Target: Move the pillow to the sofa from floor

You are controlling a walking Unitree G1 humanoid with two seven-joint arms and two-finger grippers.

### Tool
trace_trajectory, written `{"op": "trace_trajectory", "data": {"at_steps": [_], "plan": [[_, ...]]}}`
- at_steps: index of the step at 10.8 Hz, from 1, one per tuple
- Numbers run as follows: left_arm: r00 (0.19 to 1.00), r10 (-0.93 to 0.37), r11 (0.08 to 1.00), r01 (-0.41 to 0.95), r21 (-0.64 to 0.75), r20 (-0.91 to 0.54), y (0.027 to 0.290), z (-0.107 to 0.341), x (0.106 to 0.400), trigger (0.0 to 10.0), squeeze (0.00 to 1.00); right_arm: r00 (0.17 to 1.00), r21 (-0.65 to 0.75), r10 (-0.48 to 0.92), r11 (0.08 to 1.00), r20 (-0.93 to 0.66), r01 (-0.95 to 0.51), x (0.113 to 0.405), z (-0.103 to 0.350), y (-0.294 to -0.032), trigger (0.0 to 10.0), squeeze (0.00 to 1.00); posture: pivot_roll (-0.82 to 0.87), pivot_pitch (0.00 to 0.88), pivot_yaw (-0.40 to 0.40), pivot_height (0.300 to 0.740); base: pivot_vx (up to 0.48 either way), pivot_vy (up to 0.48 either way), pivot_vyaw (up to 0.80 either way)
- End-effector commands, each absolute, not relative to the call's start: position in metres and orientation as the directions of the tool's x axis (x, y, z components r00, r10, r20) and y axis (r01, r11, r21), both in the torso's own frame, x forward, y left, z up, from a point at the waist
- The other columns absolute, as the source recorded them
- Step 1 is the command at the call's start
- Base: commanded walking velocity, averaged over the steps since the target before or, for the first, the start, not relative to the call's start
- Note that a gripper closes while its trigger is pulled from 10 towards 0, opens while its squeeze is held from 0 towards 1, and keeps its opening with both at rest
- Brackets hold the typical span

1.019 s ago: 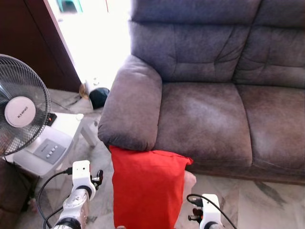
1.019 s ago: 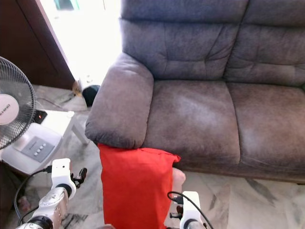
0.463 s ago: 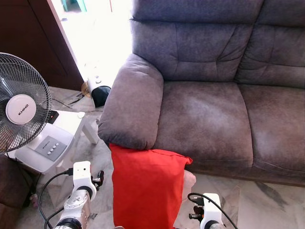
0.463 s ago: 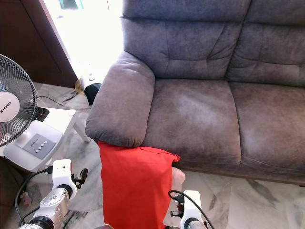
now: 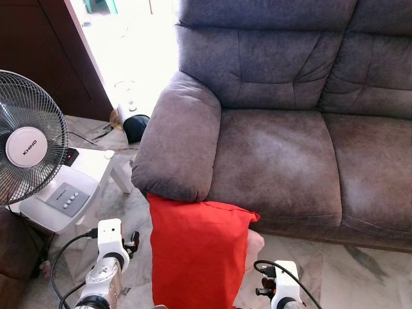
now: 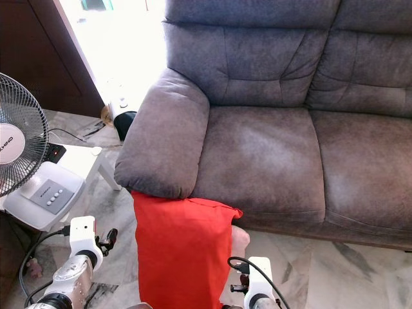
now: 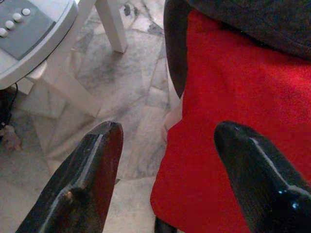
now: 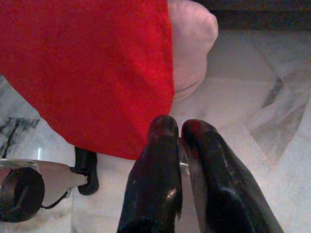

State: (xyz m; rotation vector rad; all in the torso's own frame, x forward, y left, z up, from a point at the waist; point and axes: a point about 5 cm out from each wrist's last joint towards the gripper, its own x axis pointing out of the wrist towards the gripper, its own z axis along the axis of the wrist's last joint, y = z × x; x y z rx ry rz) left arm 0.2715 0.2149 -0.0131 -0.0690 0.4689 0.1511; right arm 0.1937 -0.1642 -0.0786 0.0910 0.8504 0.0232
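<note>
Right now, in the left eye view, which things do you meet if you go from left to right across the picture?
Fan → left arm → red pillow → right arm, with the sofa behind the pillow, stretching to the right edge.

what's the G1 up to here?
It stands facing the grey sofa, where a red pillow is upright on the floor, leaning against the sofa's front below the armrest. The left gripper is open with one finger near the pillow's edge. The right gripper is shut and beside the pillow's other side. The pillow isn't lifted yet.
</note>
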Motion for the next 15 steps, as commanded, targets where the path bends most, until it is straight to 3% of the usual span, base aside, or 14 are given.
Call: {"op": "trace_trajectory", "data": {"at_steps": [1,4,10,15], "plan": [[0.857,0.15,0.982,-0.186,-0.025,-0.493,0.2199,-0.0223,0.2601,10.0,0.0,0.642,0.093,0.061,0.996,-0.764,0.015,0.1872,-0.0821,-0.1635,10.0,0.0,0.14,0.185,0.014,0.74,0.0,0.0,0.0],[0.854,0.151,0.982,-0.189,-0.026,-0.498,0.2199,-0.0233,0.2591,10.0,0.0,0.64,0.094,0.066,0.996,-0.765,0.01,0.1867,-0.0823,-0.1634,10.0,0.0,0.14,0.184,0.014,0.724,0.0,0.0,0.0],[0.852,0.154,0.981,-0.194,-0.028,-0.501,0.22,-0.0241,0.2583,10.0,0.0,0.636,0.097,0.075,0.995,-0.768,-0.001,0.1859,-0.0828,-0.1629,10.0,0.0,0.14,0.171,0.014,0.595,0.0,0.0,0.0],[0.861,0.154,0.981,-0.19,-0.026,-0.485,0.2184,-0.0216,0.261,10.0,0.0,0.648,0.1,0.068,0.995,-0.758,0.013,0.1858,-0.0824,-0.1632,10.0,0.0,0.14,0.176,0.012,0.591,0.0,0.0,0.0]]}}
